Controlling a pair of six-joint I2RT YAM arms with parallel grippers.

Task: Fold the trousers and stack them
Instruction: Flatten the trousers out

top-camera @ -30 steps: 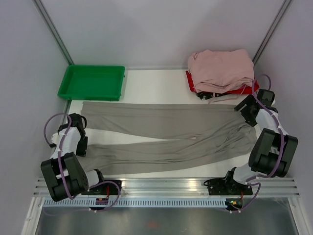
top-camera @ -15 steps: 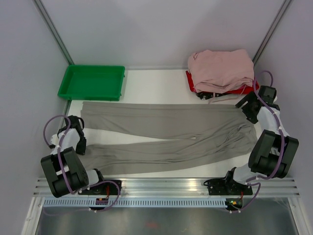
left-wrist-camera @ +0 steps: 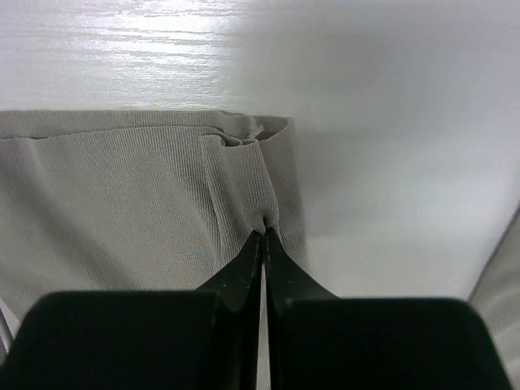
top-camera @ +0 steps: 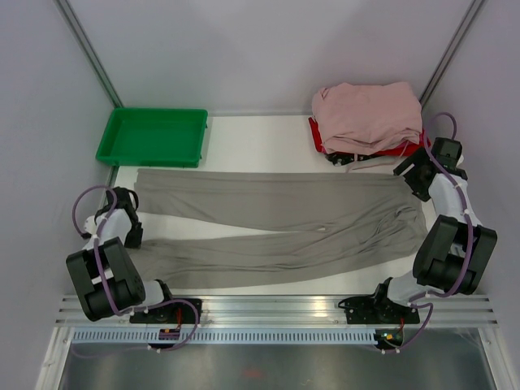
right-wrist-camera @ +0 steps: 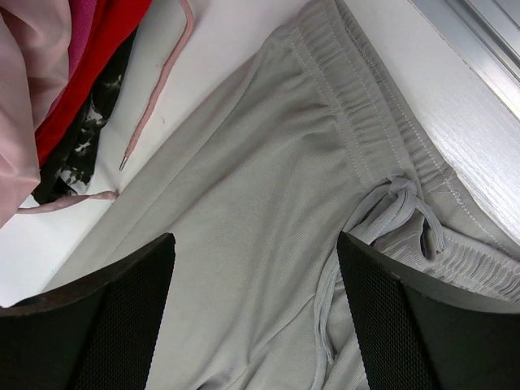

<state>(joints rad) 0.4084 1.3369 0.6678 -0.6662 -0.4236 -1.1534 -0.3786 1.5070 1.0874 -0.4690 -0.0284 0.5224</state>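
1. At the table's [top-camera: 260, 134] left edge, the left gripper [left-wrist-camera: 264, 236] is clamped tight, its fingertips pinching a small fold of ribbed fabric at the corner of the nearer leg's hem.
2. The trousers [top-camera: 276, 223] lie flat across the table, both legs running left and the waist to the right. The nearer leg angles towards the near edge.
3. The right gripper [right-wrist-camera: 253, 244] hovers over the waistband [right-wrist-camera: 382, 138] with its jaws wide apart, holding nothing. The knotted drawstring [right-wrist-camera: 390, 211] lies just below.
4. Farther back, a green tray [top-camera: 151, 136] sits at the left and a pile of pink garments [top-camera: 366, 114] at the right.
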